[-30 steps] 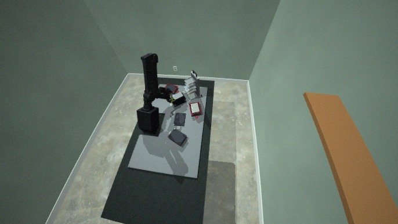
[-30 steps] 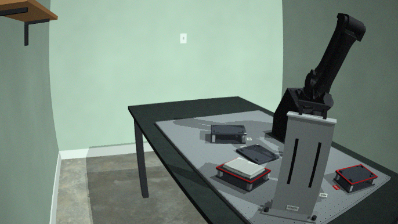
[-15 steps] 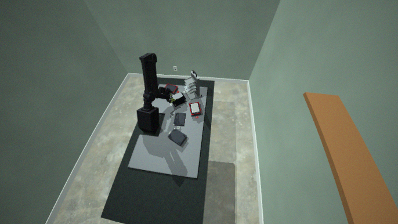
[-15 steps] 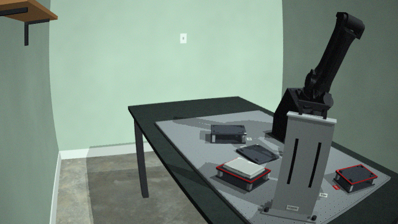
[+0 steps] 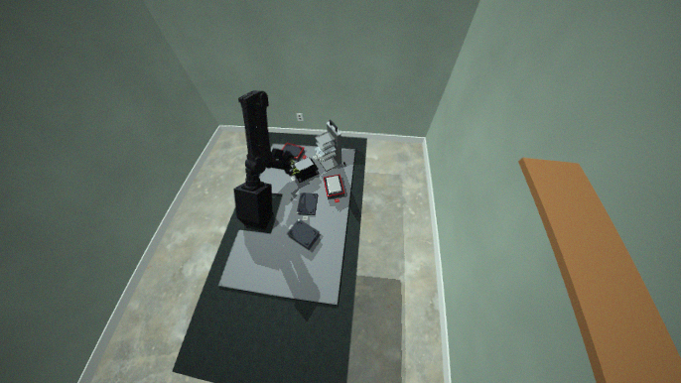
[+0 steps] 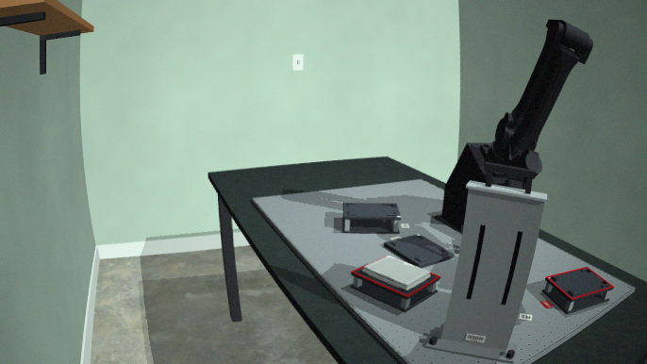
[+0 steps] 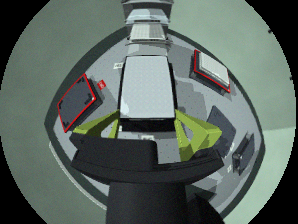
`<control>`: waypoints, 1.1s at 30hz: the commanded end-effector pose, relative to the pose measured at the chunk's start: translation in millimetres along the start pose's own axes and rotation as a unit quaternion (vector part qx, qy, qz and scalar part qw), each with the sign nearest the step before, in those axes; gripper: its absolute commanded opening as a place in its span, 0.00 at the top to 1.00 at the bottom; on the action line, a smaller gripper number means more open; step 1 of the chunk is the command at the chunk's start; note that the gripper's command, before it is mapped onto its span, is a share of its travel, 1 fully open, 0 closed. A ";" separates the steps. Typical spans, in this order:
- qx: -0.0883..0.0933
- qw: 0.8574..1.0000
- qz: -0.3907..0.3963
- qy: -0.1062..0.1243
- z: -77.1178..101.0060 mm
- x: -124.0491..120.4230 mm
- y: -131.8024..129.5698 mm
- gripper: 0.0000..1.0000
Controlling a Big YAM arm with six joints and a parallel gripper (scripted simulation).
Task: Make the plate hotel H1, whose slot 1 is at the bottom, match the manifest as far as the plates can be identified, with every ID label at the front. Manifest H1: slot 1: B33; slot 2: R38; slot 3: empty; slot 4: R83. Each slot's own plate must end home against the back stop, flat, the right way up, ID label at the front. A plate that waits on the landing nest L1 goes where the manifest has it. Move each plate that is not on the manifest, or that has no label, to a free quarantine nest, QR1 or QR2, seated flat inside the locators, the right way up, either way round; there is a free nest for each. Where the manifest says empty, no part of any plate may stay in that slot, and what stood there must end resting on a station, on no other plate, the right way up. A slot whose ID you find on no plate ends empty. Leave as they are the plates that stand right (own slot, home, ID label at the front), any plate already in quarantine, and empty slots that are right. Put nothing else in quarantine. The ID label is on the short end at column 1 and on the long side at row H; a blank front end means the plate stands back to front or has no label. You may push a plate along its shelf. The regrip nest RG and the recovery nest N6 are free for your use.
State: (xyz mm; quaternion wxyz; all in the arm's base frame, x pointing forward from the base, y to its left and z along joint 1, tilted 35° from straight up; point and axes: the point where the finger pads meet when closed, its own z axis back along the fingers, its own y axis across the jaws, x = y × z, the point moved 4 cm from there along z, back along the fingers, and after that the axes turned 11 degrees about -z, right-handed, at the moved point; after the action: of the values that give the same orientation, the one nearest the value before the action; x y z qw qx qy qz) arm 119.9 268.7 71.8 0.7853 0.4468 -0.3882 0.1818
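My gripper (image 7: 147,113) (image 5: 297,170) is shut across the near end of a plate (image 7: 147,85) (image 5: 305,168) with a light grey top; dark sides show around and below it. It is level; its height above what lies below is unclear, and I see no readable ID. Hotel H1 (image 5: 340,149) (image 6: 500,264) stands beyond it, its back to the exterior view; a white plate (image 7: 146,31) shows in it, labels unreadable. A red-rimmed quarantine nest (image 6: 376,285) bears a white plate (image 6: 396,273) (image 5: 334,185) (image 7: 214,69). The other red-rimmed nest (image 5: 293,150) (image 6: 579,283) (image 7: 77,102) is empty.
A low dark nest (image 5: 308,203) (image 6: 417,250) (image 7: 221,127) and a raised dark nest (image 5: 304,234) (image 6: 371,210) (image 7: 244,152) stand empty toward the top view's side of the board. The hotel's tall back panel hides the gripper and held plate in the exterior view.
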 end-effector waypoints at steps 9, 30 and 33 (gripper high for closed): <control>-0.002 1.000 0.004 -0.010 31.5 37.2 5.8 0.14; 0.008 1.000 0.004 -0.022 40.5 63.9 19.1 0.14; 0.008 1.000 0.004 -0.023 41.8 65.8 19.9 0.14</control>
State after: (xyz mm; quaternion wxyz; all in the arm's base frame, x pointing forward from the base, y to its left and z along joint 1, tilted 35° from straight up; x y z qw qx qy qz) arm 121.8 237.0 121.0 0.7828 0.4512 -0.3885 0.1810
